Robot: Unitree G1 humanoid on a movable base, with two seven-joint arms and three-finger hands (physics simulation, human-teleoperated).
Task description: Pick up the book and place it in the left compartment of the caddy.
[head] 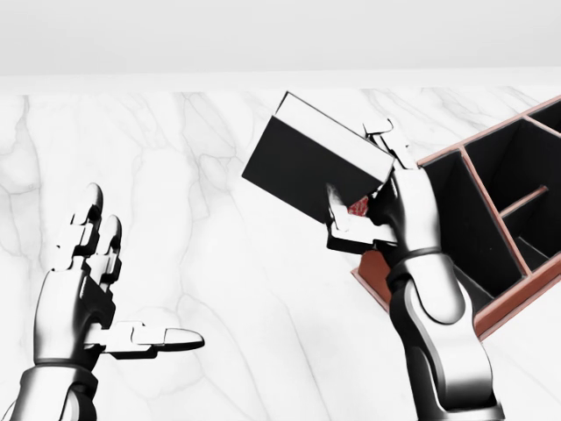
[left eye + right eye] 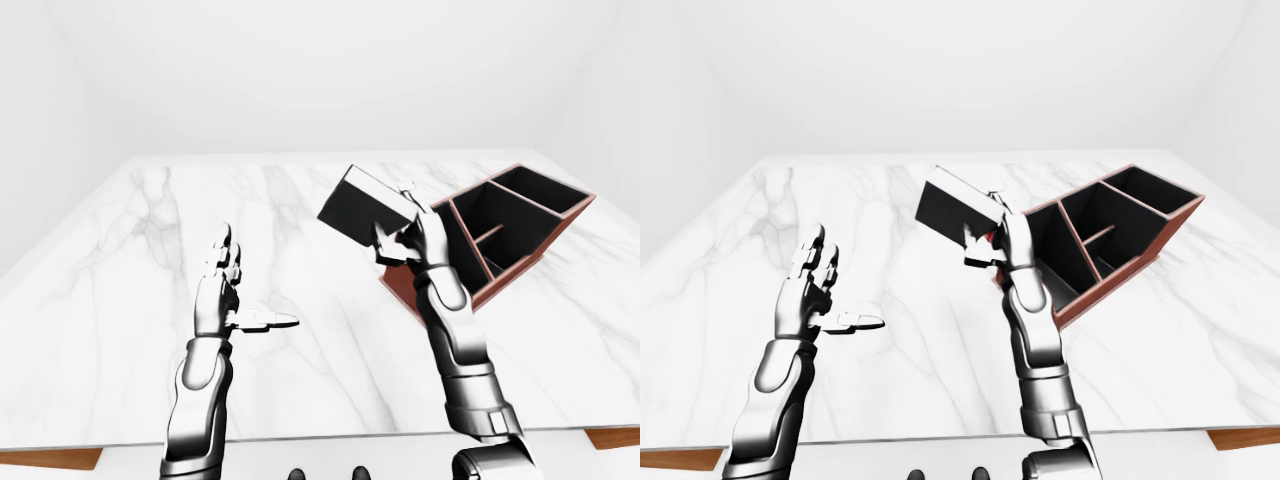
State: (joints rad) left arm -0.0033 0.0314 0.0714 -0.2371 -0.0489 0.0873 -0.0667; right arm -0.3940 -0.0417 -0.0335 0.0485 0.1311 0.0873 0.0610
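the right hand (image 1: 372, 215) is clamped on the tilted book (image 1: 307, 167), held above the marble table (image 1: 228, 281) near mid-frame in the head view, just left of the caddy (image 1: 491, 219) – the pinch sits at one corner, so the book could twist loose or catch the caddy's rim – while the left hand (image 1: 88, 289) hangs open and empty at lower left

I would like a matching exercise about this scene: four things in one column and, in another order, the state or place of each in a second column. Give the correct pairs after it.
Things:
1. book
2. left hand
3. caddy
4. right hand

States or places:
A. open, holding nothing, above the marble table
B. resting on the table at the right of the views, its compartments showing nothing inside
C. lifted off the table, tilted
D. closed on the book's lower right corner

Pairs: 1-C, 2-A, 3-B, 4-D
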